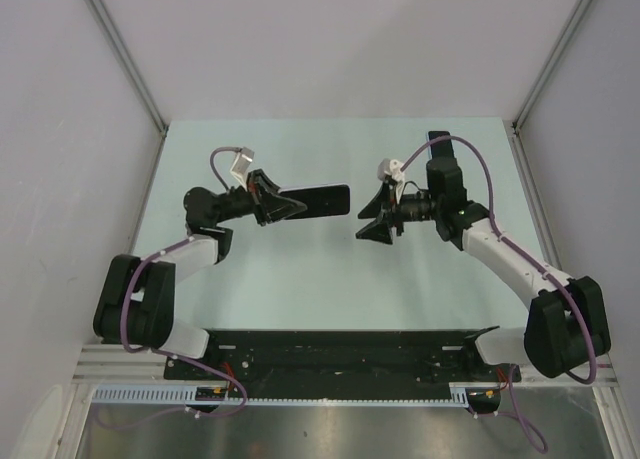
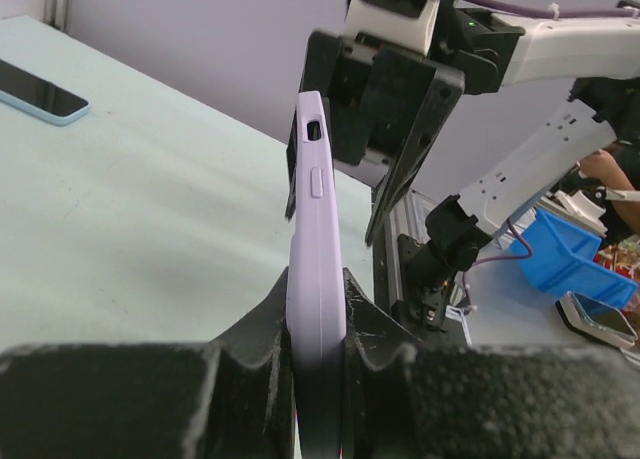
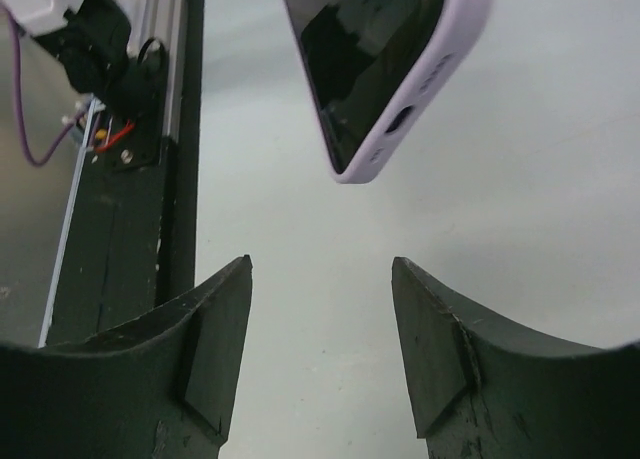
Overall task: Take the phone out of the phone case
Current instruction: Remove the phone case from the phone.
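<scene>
- Top view: left gripper (image 1: 272,205) holds the phone case (image 1: 322,200) in the air over mid-table (image 1: 300,279), with the free end pointing right.
- Right gripper (image 1: 374,230) hangs just right of that free end. It is near but not touching.
- A second handset (image 1: 440,145) lies flat at the far right, well apart from both.
- Left wrist view: the phone case (image 2: 316,269) is seen edge-on. The left fingers (image 2: 250,339) are clamped on its two broad faces at the near end.
- The lilac rim looks matte and rubbery. My guess is soft, grippy and light.
- The right gripper (image 2: 375,119) faces the free end. The second handset (image 2: 40,94) sits on the table beyond.
- Right wrist view: the right fingers (image 3: 215,329) stand well apart with nothing between them. The case corner (image 3: 440,69) hangs just ahead of them.
- The dark glossy face inside reads as the phone (image 3: 362,49), seated in the case. I can't be fully sure.
- Handling, my read: the phone is stiff, slick glass and breaks if dropped. The case lip flexes.
- The left clamp pins phone and case together at its end, so work the free end.
- Pinch the lilac lip at that free corner and peel it back off the glass. Don't squeeze the screen, and expect the phone to slide once the corner pops.
</scene>
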You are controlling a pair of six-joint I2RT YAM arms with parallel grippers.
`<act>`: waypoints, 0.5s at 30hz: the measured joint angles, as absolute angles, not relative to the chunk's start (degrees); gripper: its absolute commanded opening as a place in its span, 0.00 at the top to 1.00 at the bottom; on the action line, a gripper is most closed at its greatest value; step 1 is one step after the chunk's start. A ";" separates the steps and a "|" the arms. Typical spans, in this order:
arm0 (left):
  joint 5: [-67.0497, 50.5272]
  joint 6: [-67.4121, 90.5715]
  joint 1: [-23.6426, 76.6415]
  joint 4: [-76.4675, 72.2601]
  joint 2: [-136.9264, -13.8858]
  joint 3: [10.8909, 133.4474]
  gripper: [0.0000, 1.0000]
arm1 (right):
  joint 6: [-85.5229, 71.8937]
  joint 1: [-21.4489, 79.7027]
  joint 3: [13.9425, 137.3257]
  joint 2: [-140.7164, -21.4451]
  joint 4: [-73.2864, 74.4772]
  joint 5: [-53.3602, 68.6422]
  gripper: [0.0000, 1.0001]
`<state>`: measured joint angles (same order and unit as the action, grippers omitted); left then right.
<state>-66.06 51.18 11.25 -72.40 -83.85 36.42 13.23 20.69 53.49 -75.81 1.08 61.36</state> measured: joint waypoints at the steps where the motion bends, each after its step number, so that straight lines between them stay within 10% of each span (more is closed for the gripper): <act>1: -66.52 51.18 11.25 -72.40 -83.09 36.32 1.00 | 15.81 21.96 53.49 -75.85 3.11 61.36 0.39; 15: -72.51 52.40 11.51 -73.21 -78.32 34.83 1.00 | 19.03 25.54 53.49 -78.02 6.09 62.50 0.50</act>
